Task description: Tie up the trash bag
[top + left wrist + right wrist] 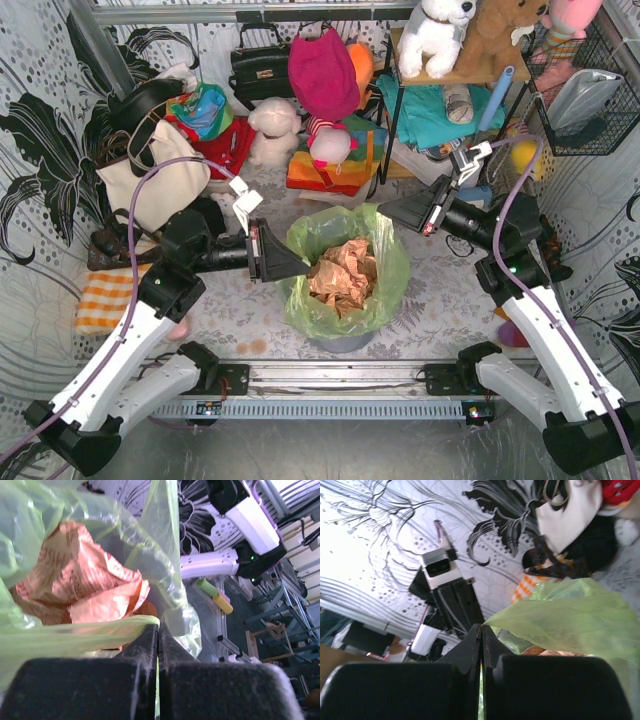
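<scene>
The light-green trash bag [392, 268] stands open in the middle, with crumpled tan-orange paper [343, 270] inside. My left gripper [300, 268] is shut on the bag's left rim; in the left wrist view the green film [75, 637] runs into the closed jaws [158, 630], with the paper [75, 580] behind. My right gripper [385, 212] is shut on the bag's far right rim; in the right wrist view the film [565, 625] is pinched at the fingertips [481, 627]. The bag's lower part sits in a blue-grey bin [340, 343].
Handbags [150, 170], soft toys [325, 80] and a folded cloth pile [330, 165] crowd the back. A shelf [440, 110] and a wire basket [585, 95] stand at the back right. An orange checked cloth [100, 300] lies left. A metal rail [340, 378] runs along the near edge.
</scene>
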Tool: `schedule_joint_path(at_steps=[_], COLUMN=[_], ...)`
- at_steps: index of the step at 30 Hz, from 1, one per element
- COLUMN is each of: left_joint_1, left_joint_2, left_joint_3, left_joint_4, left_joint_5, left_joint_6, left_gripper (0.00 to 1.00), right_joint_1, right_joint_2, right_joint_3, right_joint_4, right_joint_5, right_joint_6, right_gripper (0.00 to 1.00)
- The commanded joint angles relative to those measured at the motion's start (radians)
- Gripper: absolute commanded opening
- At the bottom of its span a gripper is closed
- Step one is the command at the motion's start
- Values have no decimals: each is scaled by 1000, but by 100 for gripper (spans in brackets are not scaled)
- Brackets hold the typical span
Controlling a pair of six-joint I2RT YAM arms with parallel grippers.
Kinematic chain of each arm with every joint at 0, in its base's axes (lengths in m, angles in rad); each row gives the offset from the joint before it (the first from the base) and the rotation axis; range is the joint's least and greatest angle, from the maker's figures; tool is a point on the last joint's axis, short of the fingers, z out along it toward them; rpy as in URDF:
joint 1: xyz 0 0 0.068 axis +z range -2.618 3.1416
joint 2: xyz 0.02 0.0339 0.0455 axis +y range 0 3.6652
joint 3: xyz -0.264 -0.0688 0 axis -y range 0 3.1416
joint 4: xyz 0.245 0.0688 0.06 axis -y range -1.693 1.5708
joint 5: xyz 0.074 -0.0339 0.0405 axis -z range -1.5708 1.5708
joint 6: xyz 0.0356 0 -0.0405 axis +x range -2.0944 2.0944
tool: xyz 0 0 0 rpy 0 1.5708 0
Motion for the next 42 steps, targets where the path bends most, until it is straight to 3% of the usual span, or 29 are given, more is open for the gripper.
schedule_joint_path(at_steps=[1,6,13,16,18,22,34,42], left_joint_1=[-1,-2,0,0,-2,-1,-1,19], left_joint_2=[5,22,-1,-9,-16,-27,60,168], left_joint_3=[27,-20,-36,-7,42,63,46,87], left_joint_4=[241,499,624,508,300,83,-19,89], left_joint_5=[-84,-100,-194,-350,-640,-923,-1065,-1059], left_joint_6=[-104,-237,-257,-196,-149,-176,-249,-238], left_gripper=[0,0,0,0,0,0,0,0], right_joint_1=[5,5,5,5,5,5,5,6], right_joint_2=[-29,-43,-64,-90,-105,-83,100,214], right_joint_3=[61,73,78,78,81,107,76,95], right_joint_4=[-194,-285,-313,-320,-339,-399,-286,-109], right_joint_5=[134,212,283,327,381,452,502,507], right_joint_6=[-173,-243,-288,-309,-326,-343,-277,-200], right_gripper=[0,0,0,0,0,0,0,0])
